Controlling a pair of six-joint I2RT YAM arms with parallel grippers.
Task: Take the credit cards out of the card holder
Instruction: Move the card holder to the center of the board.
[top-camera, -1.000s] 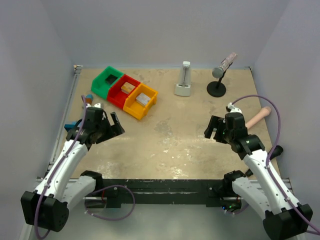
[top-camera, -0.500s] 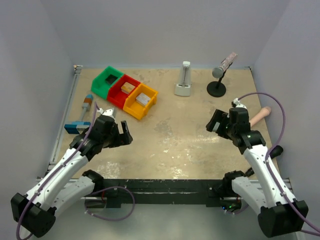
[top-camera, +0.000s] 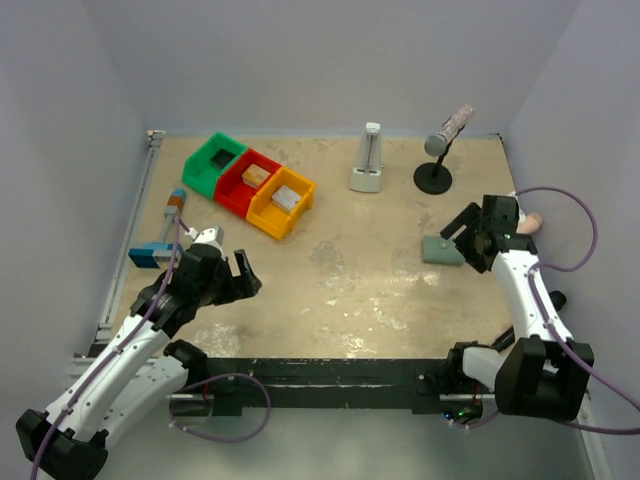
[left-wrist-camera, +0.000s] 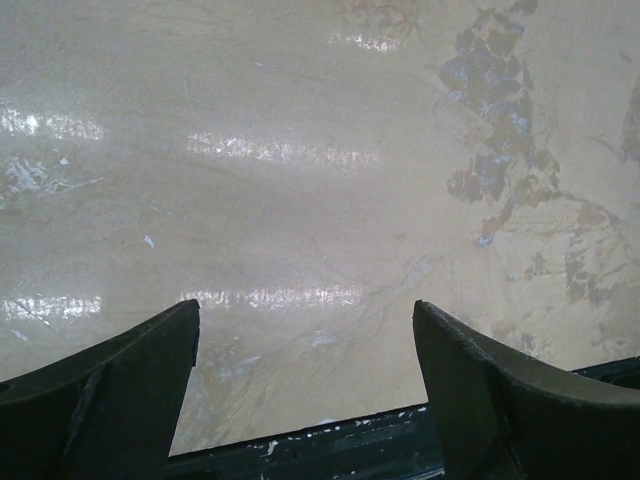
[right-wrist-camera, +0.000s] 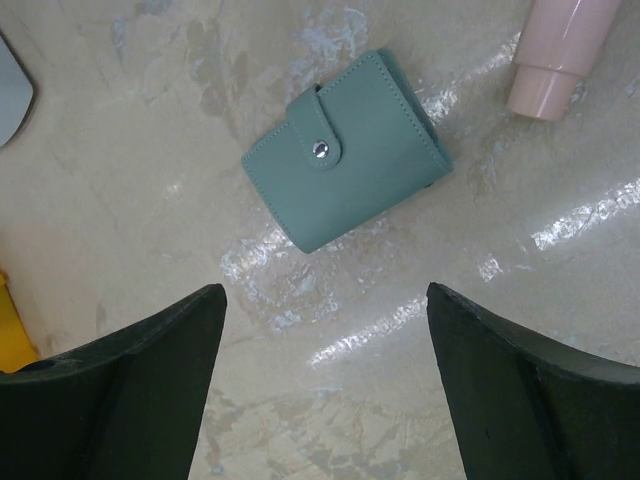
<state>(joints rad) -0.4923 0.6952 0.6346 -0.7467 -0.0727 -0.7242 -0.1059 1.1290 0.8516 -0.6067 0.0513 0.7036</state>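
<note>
The desk (top-camera: 340, 295) lies open across its middle, with the bins (top-camera: 250, 185) crowding only its far left. The left gripper (left-wrist-camera: 305, 310) hangs near the front edge, jaws wide. The right gripper (right-wrist-camera: 325, 292), jaws wide too, faces the closed card holder (right-wrist-camera: 345, 150) near the right edge. A second ago the right arm hid the holder. It has since swung toward the right wall.

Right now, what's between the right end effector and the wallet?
Just bare table between the right end effector and wallet, shown in the right wrist view.
</note>
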